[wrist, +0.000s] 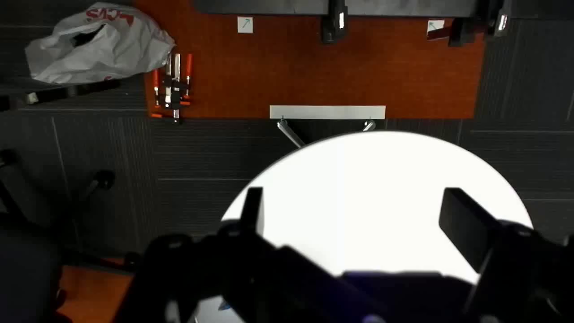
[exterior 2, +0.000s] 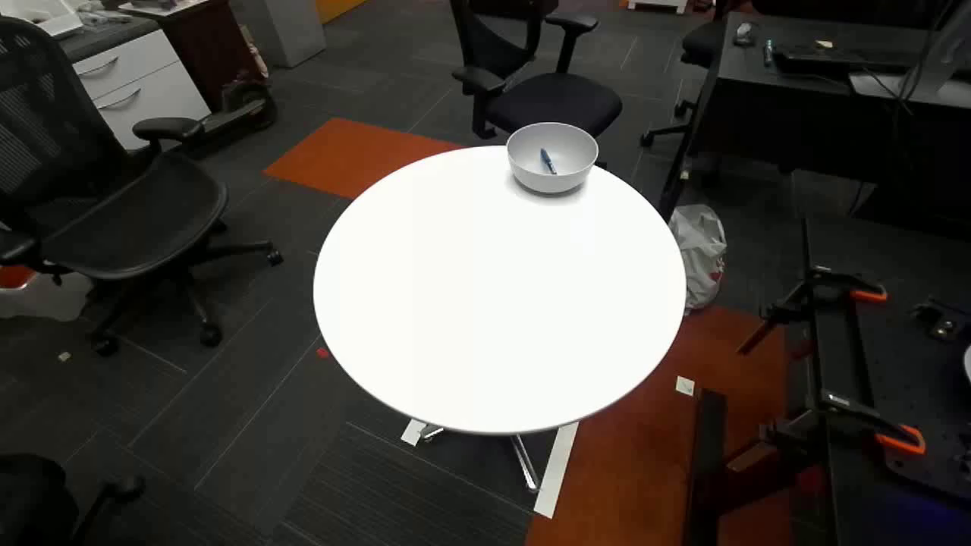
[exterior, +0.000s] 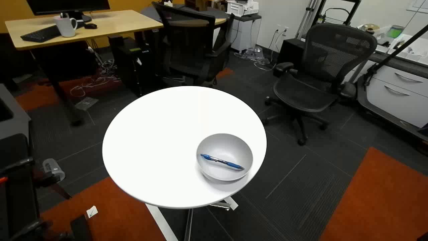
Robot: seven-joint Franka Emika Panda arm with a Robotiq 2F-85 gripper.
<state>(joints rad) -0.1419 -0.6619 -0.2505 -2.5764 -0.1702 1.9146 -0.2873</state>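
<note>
bowl (exterior: 223, 142) stands upright near the rim of the round white table (exterior: 150, 140), at about four o'clock on it in an exterior view, so a sideways knock could send it over the edge. the gripper (wrist: 353, 202) has its jaws wide apart with nothing between them; spread like that, a finger coming down off-centre might catch the bowl's wall and tip it. in the wrist view the pale sliver at seven o'clock is probably that bowl, though the gripper's dark body hides most of it, and a misjudged offset could start there. inside the bowl lies the blue pen (exterior: 222, 161), slanting from about nine o'clock to about four in an exterior view; pressing on one end could flip it, and any jolt could make it slide or roll.
</note>
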